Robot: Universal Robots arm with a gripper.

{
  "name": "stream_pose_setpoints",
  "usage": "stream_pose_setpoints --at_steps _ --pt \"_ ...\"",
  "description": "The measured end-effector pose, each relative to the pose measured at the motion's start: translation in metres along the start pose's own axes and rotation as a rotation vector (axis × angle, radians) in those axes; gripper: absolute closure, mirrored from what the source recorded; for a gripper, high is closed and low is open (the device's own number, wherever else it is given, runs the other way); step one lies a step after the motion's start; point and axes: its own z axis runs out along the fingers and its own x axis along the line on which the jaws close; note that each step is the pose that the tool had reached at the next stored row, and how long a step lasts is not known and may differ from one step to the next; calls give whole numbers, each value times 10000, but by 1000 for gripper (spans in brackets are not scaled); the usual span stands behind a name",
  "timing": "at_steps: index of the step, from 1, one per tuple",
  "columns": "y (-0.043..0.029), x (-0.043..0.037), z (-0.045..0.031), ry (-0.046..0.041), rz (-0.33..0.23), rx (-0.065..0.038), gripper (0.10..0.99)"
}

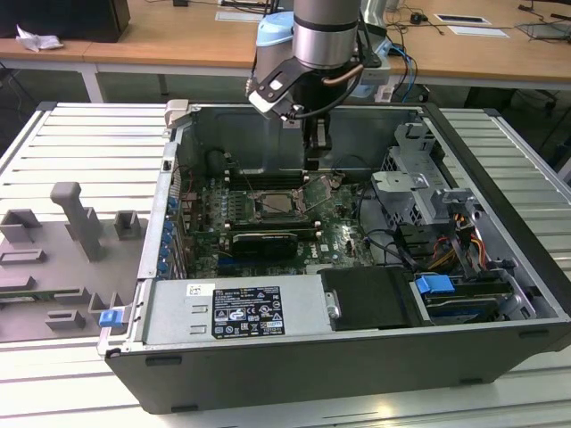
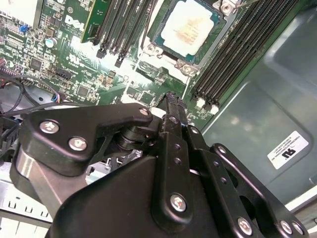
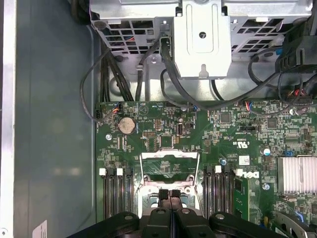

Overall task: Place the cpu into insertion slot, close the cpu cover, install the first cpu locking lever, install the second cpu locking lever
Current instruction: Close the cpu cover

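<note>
— How many chips do you count?
— One cpu (image 2: 190,27). It lies flat in the insertion slot (image 2: 173,51), with its pale metal top bare in the second wrist view.
— And the lid?
— One cpu cover (image 3: 171,155), standing up off the socket (green board shows through its window in the first wrist view).
— The arm?
— One gripper (image 3: 170,195). Its jaws are pressed together with nothing between them, and the tips are close by the cover's frame. I cannot tell whether they touch it.
— What else?
— One open computer case (image 1: 357,379) on the slatted tabletop (image 1: 80,143). There is one coin cell (image 3: 126,125) on the motherboard (image 3: 237,129), one finned heatsink (image 3: 297,173), and one white label (image 2: 290,148) on the case's inner wall.
</note>
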Motion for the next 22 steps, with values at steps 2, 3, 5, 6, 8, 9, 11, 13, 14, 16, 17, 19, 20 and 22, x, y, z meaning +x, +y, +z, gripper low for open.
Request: stream_pose_setpoints --at_steps 2,3,5,6,8,9,11,13,14,16,17,19,20,22 --pt "9 0 5 1 1 0 980" --pt "12 0 7 1 1 1 980" --pt "15 0 8 -1 0 1 980" --pt "18 0 9 0 0 1 980" --pt "22 0 10 0 1 0 980" --pt "24 0 11 0 0 0 980" --pt "31 0 11 0 0 1 980" --pt "47 1 14 2 1 0 980" --pt "52 1 16 1 1 0 980" --pt "58 1 20 0 0 0 980" --pt "64 1 25 2 0 0 980" --pt "81 1 33 3 1 0 980" --pt "103 1 49 1 0 1 980" --pt "112 0 77 1 0 1 980"
